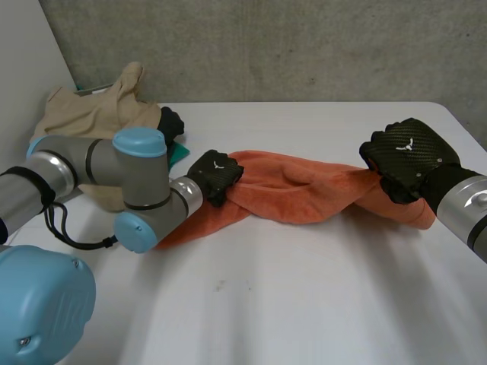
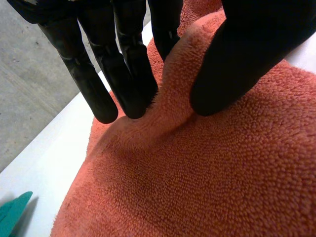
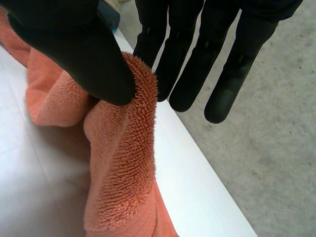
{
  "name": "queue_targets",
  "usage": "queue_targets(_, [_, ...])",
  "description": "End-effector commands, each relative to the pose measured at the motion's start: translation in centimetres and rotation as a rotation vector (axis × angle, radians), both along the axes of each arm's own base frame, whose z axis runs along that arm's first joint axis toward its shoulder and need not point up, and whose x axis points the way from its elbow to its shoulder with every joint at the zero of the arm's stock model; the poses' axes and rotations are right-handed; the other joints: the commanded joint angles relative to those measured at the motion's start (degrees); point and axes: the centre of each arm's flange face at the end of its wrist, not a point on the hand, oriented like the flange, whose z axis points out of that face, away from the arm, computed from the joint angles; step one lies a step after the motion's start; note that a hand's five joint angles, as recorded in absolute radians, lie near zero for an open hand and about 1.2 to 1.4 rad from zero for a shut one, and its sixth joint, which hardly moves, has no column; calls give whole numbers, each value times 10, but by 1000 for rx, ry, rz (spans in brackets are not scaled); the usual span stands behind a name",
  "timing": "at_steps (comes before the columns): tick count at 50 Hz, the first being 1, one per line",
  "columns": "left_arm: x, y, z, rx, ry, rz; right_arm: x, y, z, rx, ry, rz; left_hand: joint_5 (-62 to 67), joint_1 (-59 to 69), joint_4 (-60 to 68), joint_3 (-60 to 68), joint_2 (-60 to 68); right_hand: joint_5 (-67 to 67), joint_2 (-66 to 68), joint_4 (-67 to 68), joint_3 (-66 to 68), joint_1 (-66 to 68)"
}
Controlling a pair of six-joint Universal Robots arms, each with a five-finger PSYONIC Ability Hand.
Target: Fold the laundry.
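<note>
Across the white table [image 1: 304, 304] lies a bunched orange towel [image 1: 304, 196], a beige garment [image 1: 91, 110] heaped beyond its left end. The left hand [image 1: 215, 173] pinches a ridge of towel between thumb and straight fingers — the right hand [image 1: 411, 156] pinches the opposite end likewise.

Your left arm [image 1: 99, 163] comes in bent from the left of the frame, its left hand [image 1: 215, 173] just left of centre pinching the orange towel [image 1: 297, 190] between thumb and straight fingers, while your right hand [image 1: 407, 156], at the frame's right, pinches the other end likewise.
</note>
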Motion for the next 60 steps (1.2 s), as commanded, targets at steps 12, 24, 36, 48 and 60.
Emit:
queue_targets(12, [58, 93, 181, -232, 86, 194, -39, -22, 63, 35, 101, -165, 144, 136, 134, 137, 133, 124, 125, 112, 117, 171])
queue_targets(24, [91, 150, 143, -63, -38, 175, -41, -2, 47, 176, 320, -124, 144, 136, 134, 137, 133, 124, 125, 112, 117, 171])
queue_targets(36, [54, 53, 82, -79, -107, 247, -29, -63, 1, 173, 356, -169, 144, 136, 134, 137, 133, 124, 125, 112, 117, 171])
queue_targets(48, [17, -7, 300, -997, 265, 352, -4, -142, 126, -706, -5, -273, 144, 136, 134, 137, 133, 124, 125, 112, 117, 171])
queue_targets(60, [22, 12, 228, -647, 301, 375, -3, -139, 92, -611, -106, -245, 144, 136, 134, 137, 133, 124, 125, 112, 117, 171])
